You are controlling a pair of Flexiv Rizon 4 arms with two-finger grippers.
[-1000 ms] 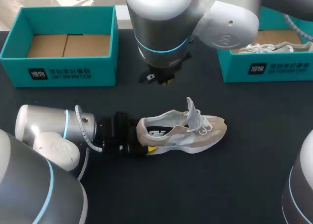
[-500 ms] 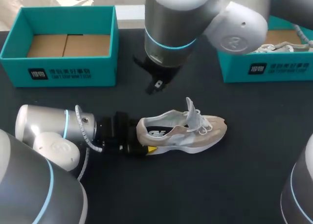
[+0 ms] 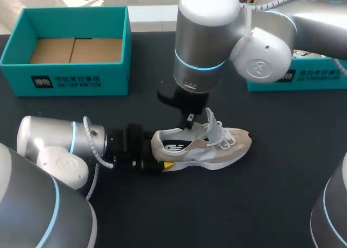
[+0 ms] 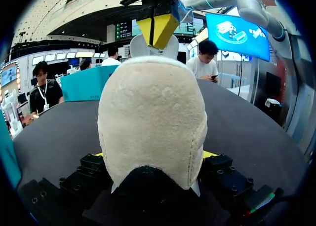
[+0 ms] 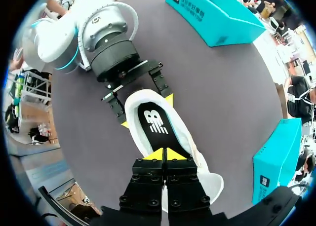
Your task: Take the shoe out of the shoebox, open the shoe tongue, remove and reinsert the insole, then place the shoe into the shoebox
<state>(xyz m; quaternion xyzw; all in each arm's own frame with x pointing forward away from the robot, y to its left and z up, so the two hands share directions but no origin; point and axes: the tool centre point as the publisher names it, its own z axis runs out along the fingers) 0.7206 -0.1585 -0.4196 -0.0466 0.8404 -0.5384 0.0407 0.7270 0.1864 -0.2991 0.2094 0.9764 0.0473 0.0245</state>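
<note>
Left end effector [image 5: 146,111] clamps shoe [image 3: 217,145] heel; right end effector [image 5: 164,155] closed above insole [image 5: 157,125].

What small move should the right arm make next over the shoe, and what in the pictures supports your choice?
Probably part the right gripper fingers and lower them into the shoe to pinch the insole. The left gripper clamps the heel, the tongue stands up, the insole lies exposed, and the right tips hang shut just above it.
</note>
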